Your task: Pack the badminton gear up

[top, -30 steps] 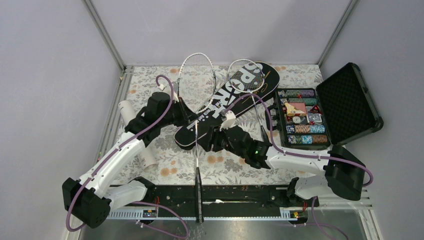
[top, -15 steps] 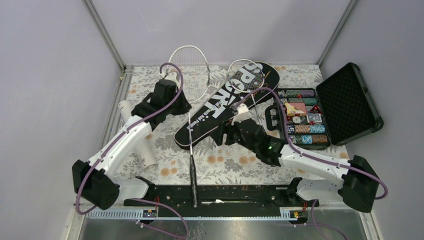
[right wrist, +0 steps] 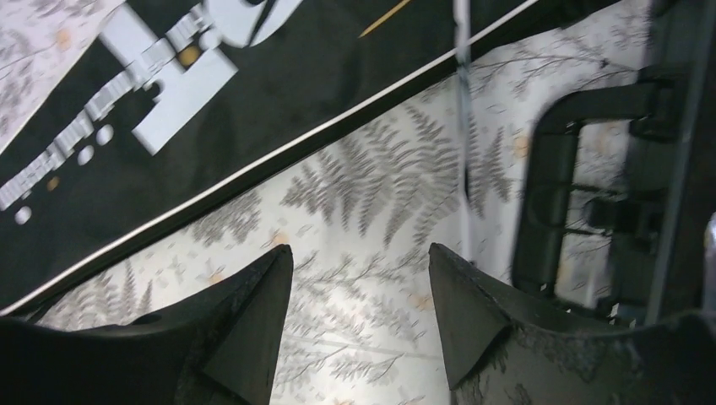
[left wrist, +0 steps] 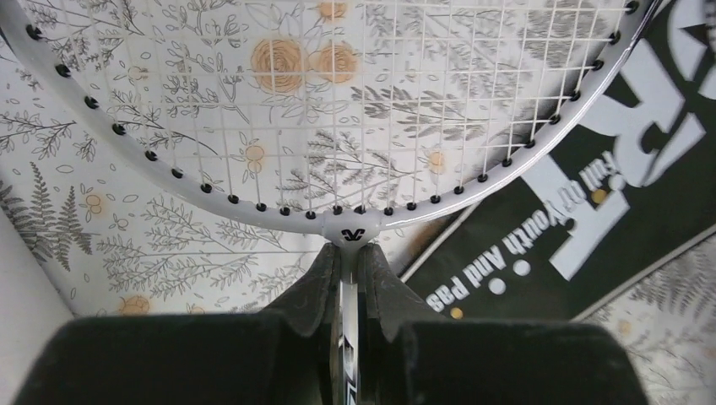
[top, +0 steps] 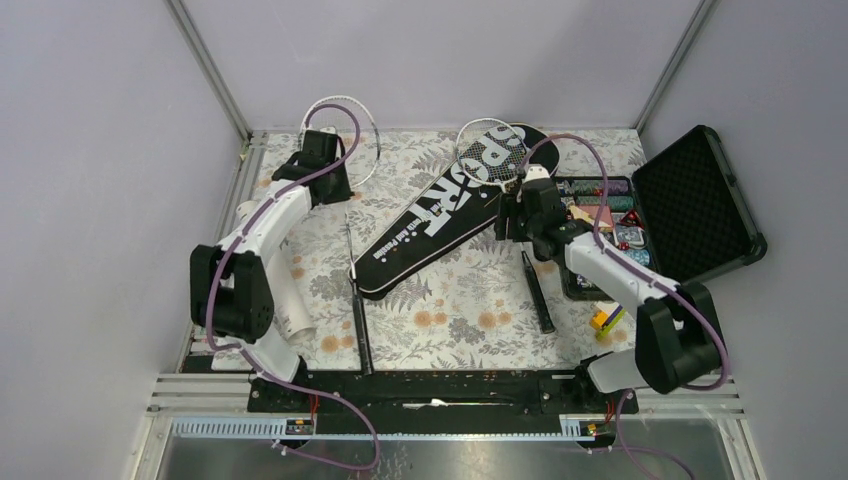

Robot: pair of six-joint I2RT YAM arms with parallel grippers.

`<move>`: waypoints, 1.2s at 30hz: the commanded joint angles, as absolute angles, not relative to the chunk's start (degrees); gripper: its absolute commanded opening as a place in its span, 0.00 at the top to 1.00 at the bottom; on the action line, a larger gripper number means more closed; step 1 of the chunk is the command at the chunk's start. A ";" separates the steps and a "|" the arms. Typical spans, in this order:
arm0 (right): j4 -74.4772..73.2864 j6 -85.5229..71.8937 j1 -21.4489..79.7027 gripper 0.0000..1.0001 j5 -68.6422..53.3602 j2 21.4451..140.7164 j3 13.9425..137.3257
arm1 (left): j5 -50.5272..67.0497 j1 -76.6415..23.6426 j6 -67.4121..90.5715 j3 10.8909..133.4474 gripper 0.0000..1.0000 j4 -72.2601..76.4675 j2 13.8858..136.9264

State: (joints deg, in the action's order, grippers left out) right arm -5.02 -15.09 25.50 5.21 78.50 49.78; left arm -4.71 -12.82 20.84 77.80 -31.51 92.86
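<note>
My left gripper (top: 335,180) (left wrist: 348,253) is shut on the throat of a silver-white racket (left wrist: 338,110), right under its head. That head (top: 342,120) rises at the back left, and its black handle (top: 360,335) rests on the cloth. The black "SPORT" bag (top: 440,215) (right wrist: 211,110) lies diagonally in the middle. A second racket has its head (top: 488,152) on the bag's top end and its handle (top: 536,292) on the cloth. My right gripper (top: 515,215) (right wrist: 359,253) hangs open and empty over the cloth, just left of that racket's shaft (right wrist: 462,101). A white cardboard tube (top: 290,300) lies at the left.
An open black case (top: 700,200) with coloured poker chips stands at the right, its carry handle (right wrist: 549,194) close beside my right gripper. A small yellow item (top: 605,318) lies in front of the case. Metal frame posts rise at both back corners.
My left arm has swung the gripped racket from the middle to the back left. My right arm has moved from the bag's lower end up and right to the second racket's shaft.
</note>
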 commanded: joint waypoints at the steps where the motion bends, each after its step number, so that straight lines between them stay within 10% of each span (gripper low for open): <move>1: -6.93 -11.28 20.14 0.33 0.96 84.57 56.07 | -3.33 -11.36 18.81 80.23 1.00 -29.54 96.53; 11: -19.02 -9.34 15.65 0.35 -2.70 104.37 73.56 | -3.90 -8.57 17.33 86.09 0.97 -32.47 109.66; 26: -30.61 -14.52 15.56 0.43 -1.86 117.08 86.12 | -3.28 -10.52 13.55 86.04 0.55 -33.38 103.73; 36: -21.96 -15.20 15.56 1.00 -2.39 109.62 78.42 | -0.43 -22.57 6.82 80.01 0.55 -30.73 91.80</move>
